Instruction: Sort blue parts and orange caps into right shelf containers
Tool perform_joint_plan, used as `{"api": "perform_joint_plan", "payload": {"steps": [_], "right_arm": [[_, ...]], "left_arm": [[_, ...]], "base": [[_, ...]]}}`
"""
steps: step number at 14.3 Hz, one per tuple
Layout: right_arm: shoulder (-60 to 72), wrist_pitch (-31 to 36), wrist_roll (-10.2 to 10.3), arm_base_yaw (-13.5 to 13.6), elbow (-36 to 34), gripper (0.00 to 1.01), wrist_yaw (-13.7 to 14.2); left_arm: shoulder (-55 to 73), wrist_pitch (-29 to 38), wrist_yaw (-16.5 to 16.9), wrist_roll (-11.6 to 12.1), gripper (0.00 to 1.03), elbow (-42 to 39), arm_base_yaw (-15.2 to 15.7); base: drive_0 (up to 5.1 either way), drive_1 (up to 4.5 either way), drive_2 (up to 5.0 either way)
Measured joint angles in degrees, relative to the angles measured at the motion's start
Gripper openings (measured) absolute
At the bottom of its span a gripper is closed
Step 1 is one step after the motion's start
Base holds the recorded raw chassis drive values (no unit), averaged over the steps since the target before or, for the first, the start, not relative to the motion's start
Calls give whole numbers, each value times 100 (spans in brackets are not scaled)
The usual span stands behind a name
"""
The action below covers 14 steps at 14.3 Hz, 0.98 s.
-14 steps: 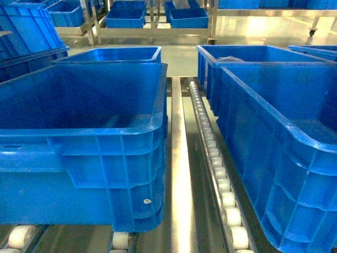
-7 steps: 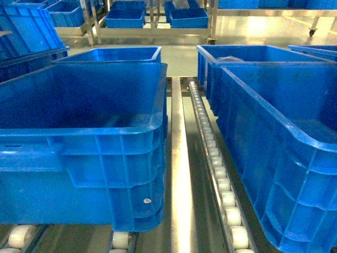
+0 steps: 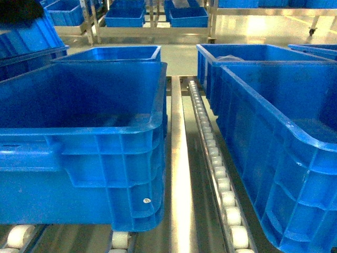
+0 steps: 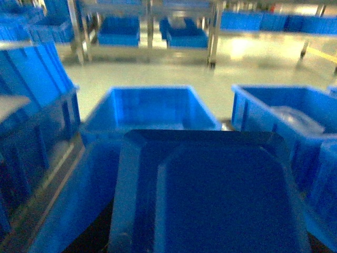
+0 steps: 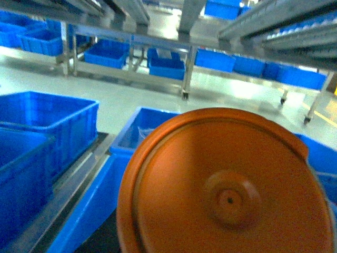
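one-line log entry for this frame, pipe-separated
left: blue part fills wrist view | right: orange cap fills wrist view | jaws: not visible | right bins: nothing dropped that shows | roller track between bins

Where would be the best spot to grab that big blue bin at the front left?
Probably the left bin's thick rolled rim along its near wall, coming from above. The top is open, so one finger of the tool could go inside and one outside. The rim also overhangs the ribbed wall, giving a lip to catch under. The wall itself looks too broad to pinch.
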Motion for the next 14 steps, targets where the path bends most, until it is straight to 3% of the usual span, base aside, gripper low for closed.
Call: {"api": "perform_joint_plan", "payload": {"steps": [1,3,5,7,8,9,11,14], "right_arm": [[796,9,103,4,437,44,105],[1296,0,234,13,688,70,101],[1198,162,184,48,682,94,284],[1073,197,-59,48,411,98,361],[1051,127,-57,48,415,97,328],[922,-85,151,35,337,88,129],[413,160,645,-11,-387,66,-11],[-129,315,811,-330,-1137,37,-313]], "left_arm": [[533,-173,-111,-20,46,308,-59],[529,44,-164,22,74,470,-96],[234,190,-101,22,97,369,-96],[-153,153,-59,22,98,-166,-118],[-153,114,-120,33,97,-164,-127],[-232,197,-435,46,88,-282,-133],[-785,490,-544,46,66,-1117,-74],[-1344,758,-481,48,37,-1989,46]], "base": [[0,0,0],[0,0,0],[0,0,0],[0,0,0],[0,0,0],[0,0,0],[0,0,0],[0,0,0]]}}
